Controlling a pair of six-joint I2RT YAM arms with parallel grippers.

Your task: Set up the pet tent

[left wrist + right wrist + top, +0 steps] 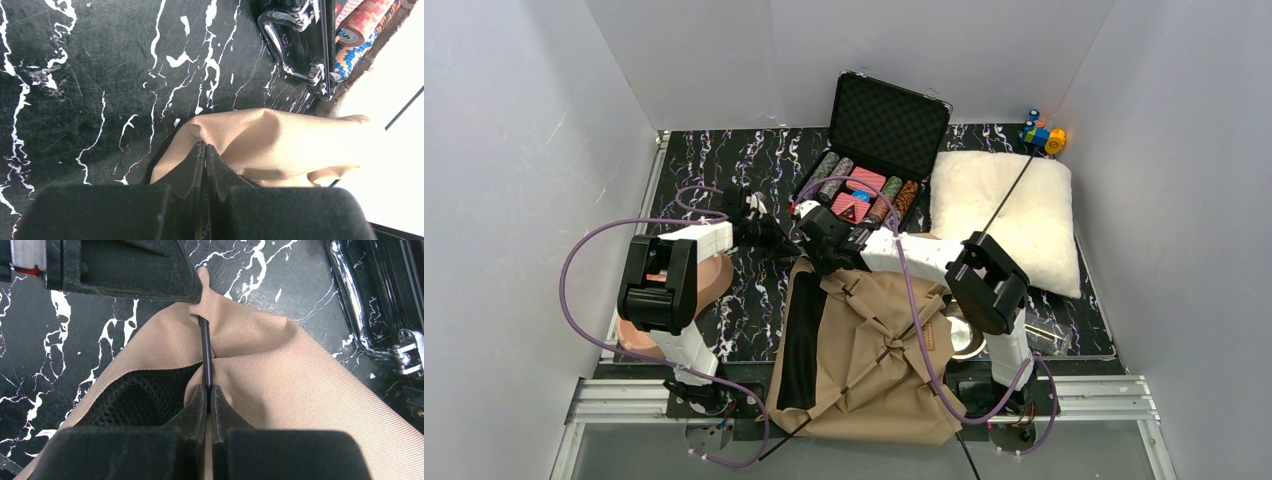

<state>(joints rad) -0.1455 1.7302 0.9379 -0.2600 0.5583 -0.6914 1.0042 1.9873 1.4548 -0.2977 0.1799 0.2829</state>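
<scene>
While both pairs of jaws are pressed together, I see the left jaws pinching a corner fold of the pet tent (854,345) and the right jaws clamped on its thin black pole (205,350). Behind them, the open case (889,115) holds rows of poker chips (892,192). The left arm (674,290) and right arm (984,275) reach forward and meet at the tent's far corner. The tent lies crumpled on the tabletop (724,160), near the front edge.

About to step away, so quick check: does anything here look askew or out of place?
The pet tent lies collapsed and crumpled, spilling over the near edge of the table, and one thin black pole juts out slanting across the white cushion rather than holding the fabric up.
</scene>
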